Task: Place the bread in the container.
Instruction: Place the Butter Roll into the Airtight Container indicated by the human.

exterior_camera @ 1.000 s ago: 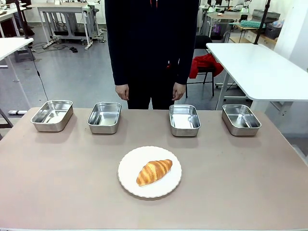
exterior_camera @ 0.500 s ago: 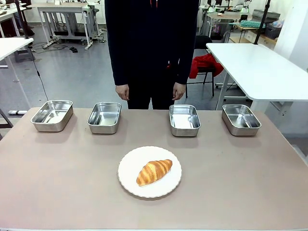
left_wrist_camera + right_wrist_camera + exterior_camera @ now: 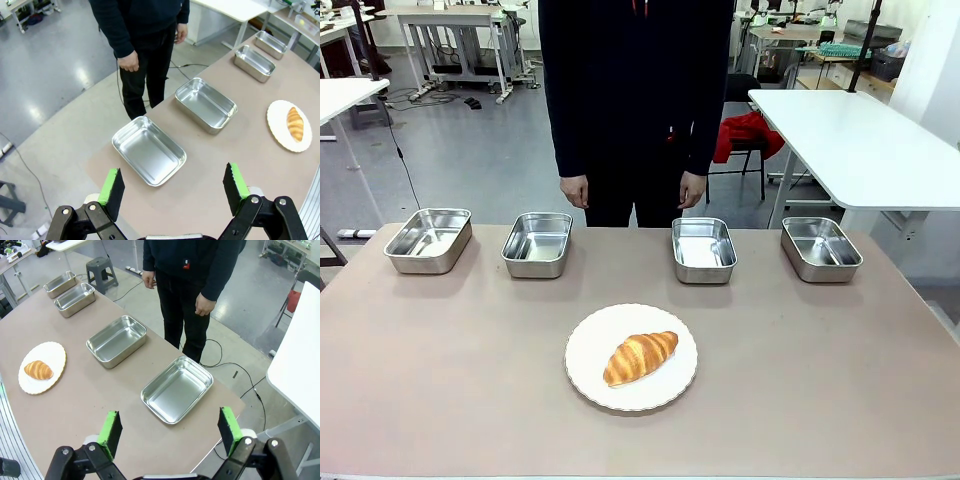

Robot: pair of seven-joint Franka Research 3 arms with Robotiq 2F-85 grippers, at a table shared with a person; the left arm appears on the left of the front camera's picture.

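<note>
The bread [image 3: 640, 357], a golden-brown croissant, lies on a round white plate [image 3: 582, 345] at the table's near middle. Several alike steel pans stand in a row along the far edge [image 3: 429, 240] [image 3: 537, 243] [image 3: 703, 249] [image 3: 820, 248]; I cannot tell which one is the container. High over the table's left end my left gripper [image 3: 173, 185] is open above the end pan [image 3: 149, 150], with the bread [image 3: 295, 124] far off. Over the other end my right gripper [image 3: 170, 430] is open above the end pan [image 3: 177, 389], and the bread [image 3: 38, 370] lies well away.
A person in dark clothes stands at the far edge, hands [image 3: 575, 190] [image 3: 692, 188] hanging at the sides just behind the middle pans. Bare tabletop [image 3: 820, 380] lies around the plate. A white table [image 3: 860, 140] stands at the back right.
</note>
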